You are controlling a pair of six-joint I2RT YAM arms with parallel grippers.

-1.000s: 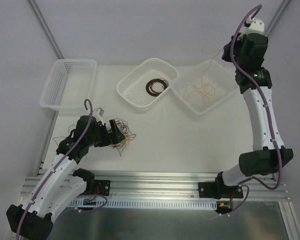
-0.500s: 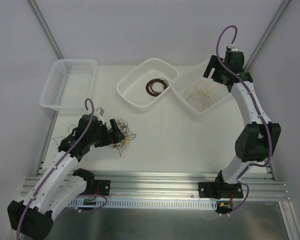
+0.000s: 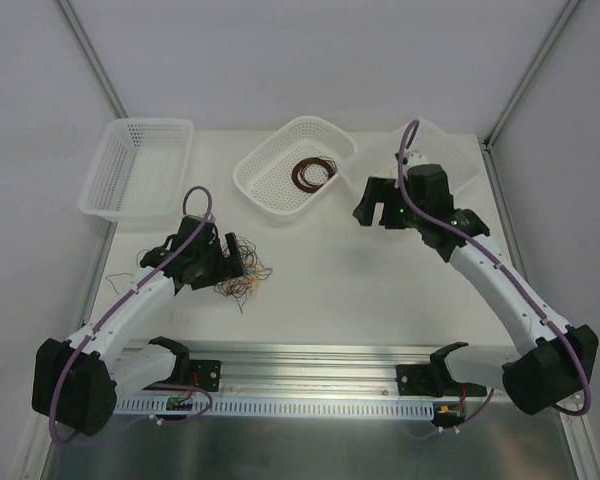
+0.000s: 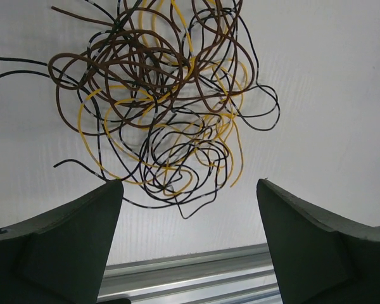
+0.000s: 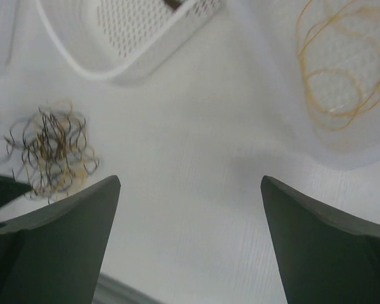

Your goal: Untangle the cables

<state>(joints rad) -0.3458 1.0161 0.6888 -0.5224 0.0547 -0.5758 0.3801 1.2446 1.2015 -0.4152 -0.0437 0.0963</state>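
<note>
Here, cables (image 4: pixel 164 120) tangled near front rail (image 4: pixel 196 266), tabletop (image 3: pixel 325 270) stretching toward baskets (image 3: pixel 244 176).

**White table (image 3: pixel 320 275), three baskets, one tangle of cables (image 3: pixel 235 272)**

Stood white and matt, edged along the near side by a ribbed metal rail (image 3: pixel 310 352). Carried three white mesh baskets across the far side: left basket (image 3: pixel 150 122) squared off in the far left corner, middle basket (image 3: pixel 243 172) turned cornerwise, right basket (image 3: pixel 465 165) at the far right, partly hidden. Bore the tangle of cables on bare surface toward the near left, well apart from every basket. Showed brown, black and yellow strands looped through one another, with a few thin ends trailing out flat over the white top.
</note>
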